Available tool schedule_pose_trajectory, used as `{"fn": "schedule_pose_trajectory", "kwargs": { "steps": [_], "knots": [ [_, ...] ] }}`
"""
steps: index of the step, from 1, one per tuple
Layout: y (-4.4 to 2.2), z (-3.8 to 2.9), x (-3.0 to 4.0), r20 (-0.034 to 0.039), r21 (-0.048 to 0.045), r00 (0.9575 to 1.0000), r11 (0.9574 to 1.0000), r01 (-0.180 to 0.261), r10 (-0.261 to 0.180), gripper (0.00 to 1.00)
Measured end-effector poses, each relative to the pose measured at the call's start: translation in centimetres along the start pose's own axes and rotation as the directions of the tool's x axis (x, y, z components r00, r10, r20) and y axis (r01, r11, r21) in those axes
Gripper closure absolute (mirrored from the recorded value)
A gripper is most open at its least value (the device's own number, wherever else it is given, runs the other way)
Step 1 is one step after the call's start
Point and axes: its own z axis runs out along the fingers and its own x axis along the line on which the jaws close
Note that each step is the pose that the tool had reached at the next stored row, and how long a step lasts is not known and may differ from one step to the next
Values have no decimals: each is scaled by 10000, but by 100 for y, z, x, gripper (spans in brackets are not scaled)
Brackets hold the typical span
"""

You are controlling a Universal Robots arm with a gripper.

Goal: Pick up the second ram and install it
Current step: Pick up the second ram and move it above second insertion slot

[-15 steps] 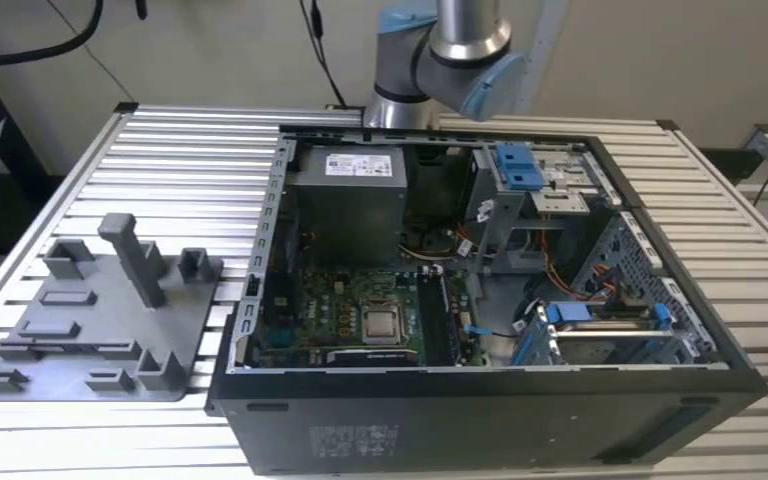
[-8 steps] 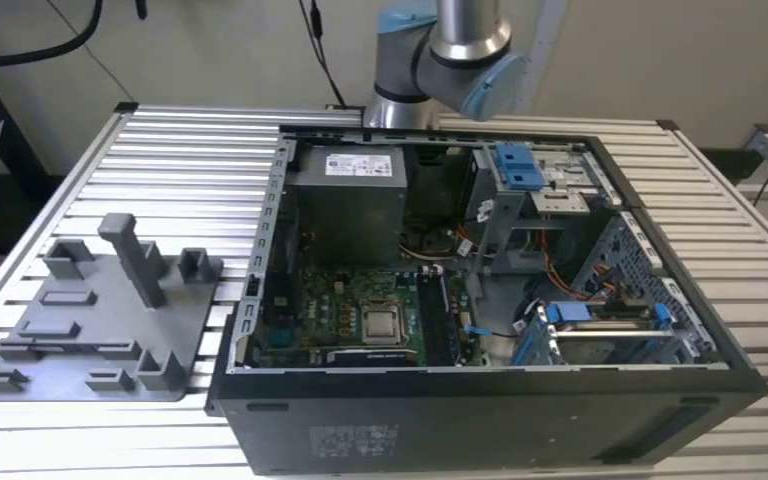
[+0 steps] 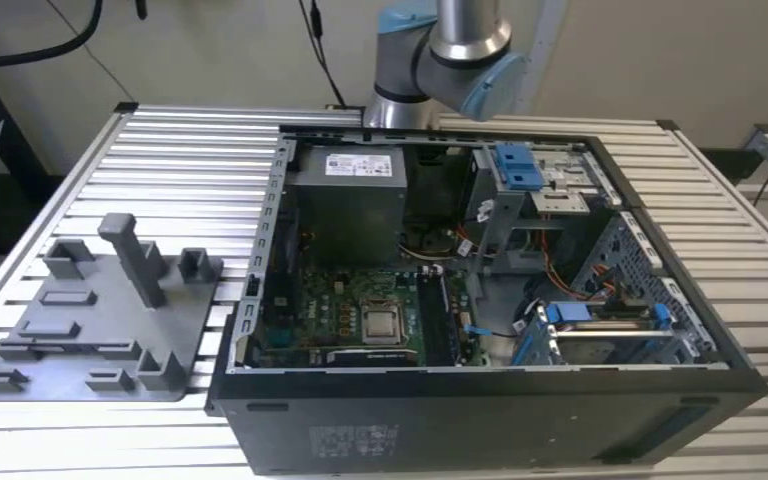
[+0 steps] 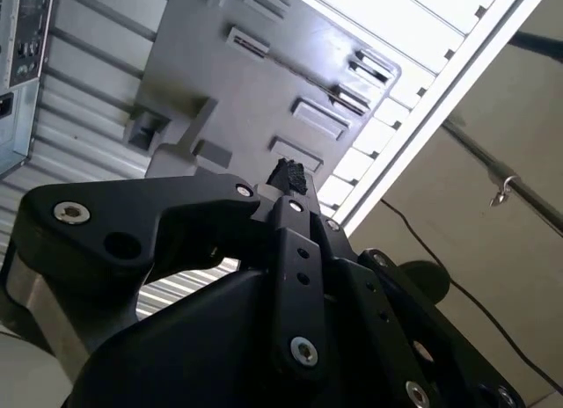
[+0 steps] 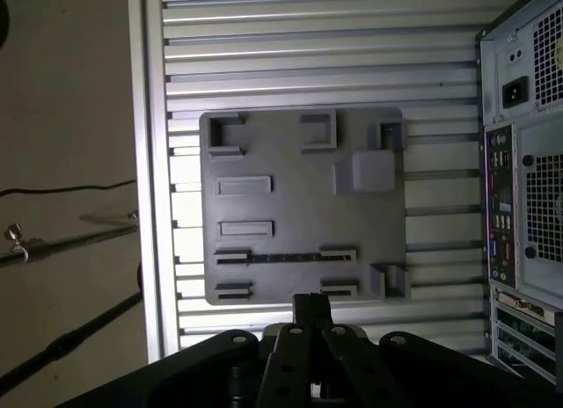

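Observation:
The second ram point(image 5: 281, 258) looks like a thin dark strip standing on edge in a long slot of the grey plastic tray point(image 5: 290, 162). In the first wrist view my gripper point(image 5: 310, 304) hangs high above the tray's edge closest to that slot, well clear of it. Its fingers are shut together with nothing between them. The second wrist view has the gripper point(image 4: 287, 175) with the tray point(image 4: 220, 83) far beyond its tip. In the exterior view the tray point(image 3: 77, 310) lies on the slatted table, at the exterior view's left of the open computer case point(image 3: 491, 420).
The open case holds a motherboard point(image 3: 357, 310), a power supply point(image 3: 347, 200) and blue drive latches point(image 3: 518, 165). A tall grey post point(image 3: 133, 258) rises from the tray. The case's rear panel point(image 5: 528, 162) borders the tray. A cable and pole point(image 5: 62, 241) run beyond the table edge.

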Motion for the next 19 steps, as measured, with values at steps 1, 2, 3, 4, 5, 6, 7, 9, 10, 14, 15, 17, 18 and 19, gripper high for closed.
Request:
{"fn": "schedule_pose_trajectory", "kwargs": {
  "steps": [1, 2, 3, 4, 5, 6, 7, 9, 10, 14, 15, 17, 18, 19],
  "knots": [
    [0, 0, 0, 0, 0, 10000, 10000, 0, 0, 89],
    [0, 0, 0, -1, 0, 10000, 10000, 0, 0, 89],
    [0, 0, 0, 0, 0, 10000, 10000, 0, 0, 89],
    [0, 0, 0, 0, 1, 10000, 10000, 0, 0, 89],
    [0, 0, 0, -1, 0, 10000, 10000, 0, 0, 89],
    [0, 0, 0, 0, 0, 10000, 10000, 0, 0, 89],
    [0, 0, 0, 0, 0, 10000, 10000, 0, 0, 89],
    [-1, 0, 0, -1, 0, 10000, 10000, 30, -30, 89],
    [-1, 0, 0, -4, -1, 10000, 10000, 73, -73, 89],
    [-1, 0, 0, -16, -6, 9995, 9995, 311, -311, 89],
    [-1, 0, 0, -18, -7, 9993, 9993, 378, -378, 89],
    [-1, 0, 0, -25, -11, 9987, 9987, 511, -511, 89],
    [-1, 0, 0, -27, -12, 9984, 9984, 563, -563, 89],
    [-1, 0, 0, -29, -13, 9981, 9981, 610, -610, 89]
  ]
}}
